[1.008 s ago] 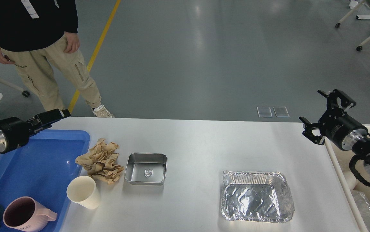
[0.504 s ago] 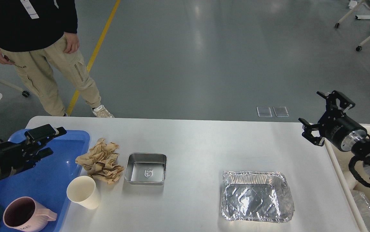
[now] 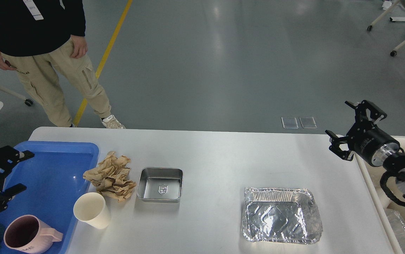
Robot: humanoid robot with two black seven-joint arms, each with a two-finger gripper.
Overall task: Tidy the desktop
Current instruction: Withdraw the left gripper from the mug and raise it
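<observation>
Desktop (image 3: 216,155) spans view, rigid, smooth; clutter on it light. Foil tray (image 3: 280,215) near right: flimsy, pinch rim. Crumpled paper (image 3: 110,175) left: soft. My left gripper (image 3: 1,176) and right gripper (image 3: 354,130) spread, empty.

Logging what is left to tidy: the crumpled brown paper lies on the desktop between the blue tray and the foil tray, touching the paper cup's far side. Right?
Not quite. In the head view the crumpled brown paper lies on the desktop between the blue tray and the steel tray, not the foil tray, which sits farther right. The paper cup detail holds.
</observation>
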